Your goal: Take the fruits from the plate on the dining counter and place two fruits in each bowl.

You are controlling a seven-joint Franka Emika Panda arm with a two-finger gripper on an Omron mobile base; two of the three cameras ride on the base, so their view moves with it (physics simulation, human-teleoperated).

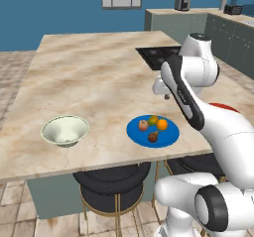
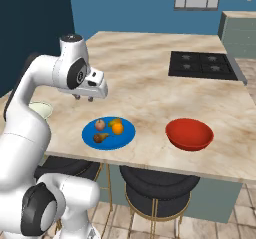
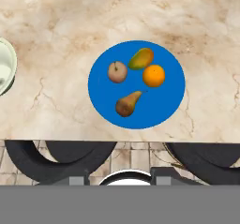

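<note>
A blue plate [image 3: 157, 111] [image 1: 135, 131] [image 2: 125, 137] lies near the front edge of the dining counter [image 1: 89, 77]. On it rest a pinkish-red apple [image 3: 117, 71], a green-yellow fruit [image 3: 141, 58], an orange [image 3: 153, 75] and a brown pear-shaped fruit [image 3: 126, 104]. My gripper [image 2: 84, 98] [image 3: 119, 178] [image 1: 166, 96] hangs above the counter just behind the plate, open, with nothing between its fingers. The pale greenish-white bowl [image 1: 64, 130] [image 3: 4, 68] stands left of the plate. To the plate's right sits the red bowl [image 2: 189, 134]. Neither bowl holds any fruit that I can see.
A black cooktop [image 2: 202, 64] is set into the counter's far right. Dark round stools [image 1: 111, 181] [image 2: 155, 183] stand under the front edge. Grey-green cabinets [image 1: 198, 23] line the back wall.
</note>
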